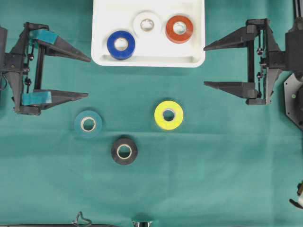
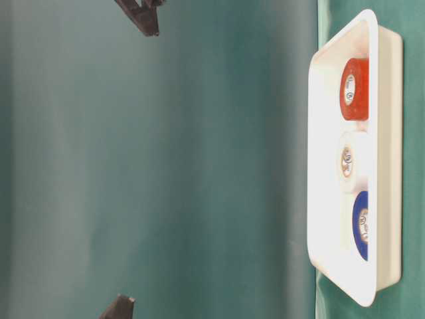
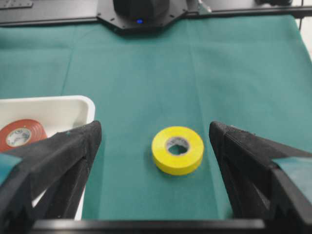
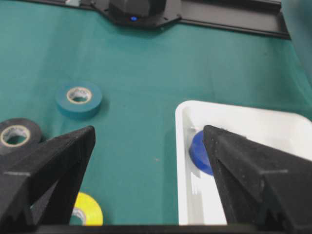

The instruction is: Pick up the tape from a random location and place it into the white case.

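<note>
Overhead exterior view: the white case [image 1: 149, 60] sits at the far edge of the green-covered desk [image 1: 213, 165], centred between the two arms. Inside it lie three tape rolls: a blue roll [image 1: 120, 45] near its left front corner, a white roll [image 1: 147, 23] toward its rear wall, and a red roll [image 1: 179, 29] toward its right side. Three more rolls lie flat on the desk cloth, forward of the case: a yellow roll [image 1: 168, 115] near the desk centre, a teal roll [image 1: 88, 124] to its left, and a black roll [image 1: 124, 151] between them and closer to the front edge. None of the three touches another. The left gripper [image 1: 89, 76] is at the left edge of the desk, jaws spread wide, holding nothing. The right gripper [image 1: 204, 65] is at the right edge, jaws likewise spread wide and empty. In the left wrist view, the yellow roll lies between the spread fingers [image 3: 63, 161], apart from both.
</note>
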